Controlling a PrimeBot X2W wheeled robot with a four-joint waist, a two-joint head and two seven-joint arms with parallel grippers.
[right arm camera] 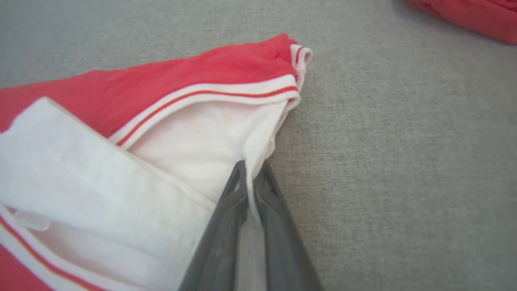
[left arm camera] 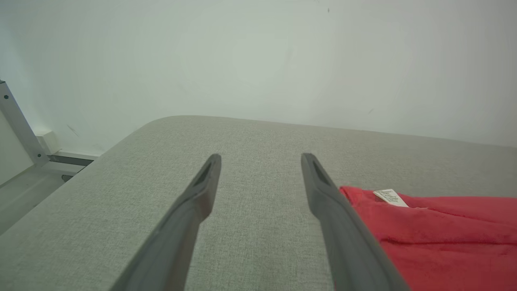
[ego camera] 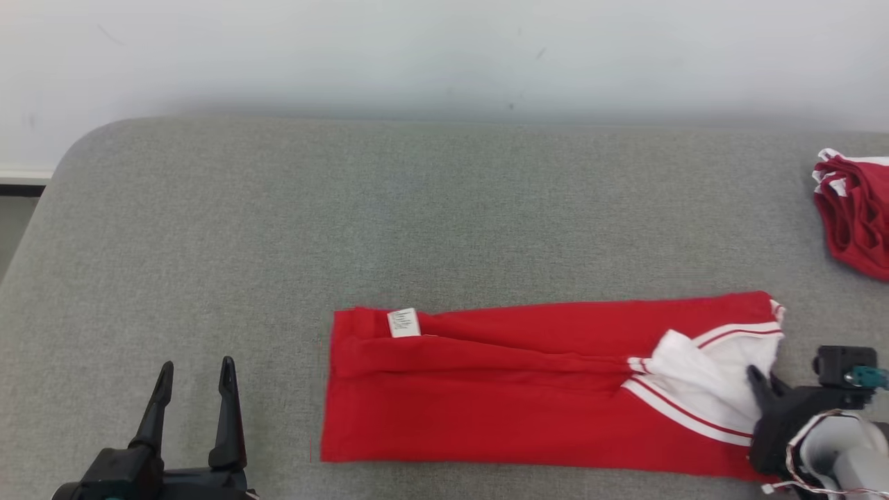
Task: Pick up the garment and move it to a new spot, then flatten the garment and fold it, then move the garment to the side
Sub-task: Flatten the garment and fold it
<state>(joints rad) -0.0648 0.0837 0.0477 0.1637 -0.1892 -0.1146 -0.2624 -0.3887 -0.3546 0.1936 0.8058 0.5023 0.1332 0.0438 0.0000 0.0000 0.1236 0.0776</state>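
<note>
A red garment with white striped trim lies folded into a long band across the grey table, a white label near its left end. Its right end turns up white lining. My right gripper is shut on that white edge; in the right wrist view the fingers pinch a thin white fold between them, beside the striped hem. My left gripper stands open at the lower left, clear of the cloth; the garment's left end lies just right of its right finger.
A second red garment with white trim lies bunched at the table's right edge, also at the top right of the right wrist view. A pale wall stands behind the table. The table's rounded left corner drops to a floor rail.
</note>
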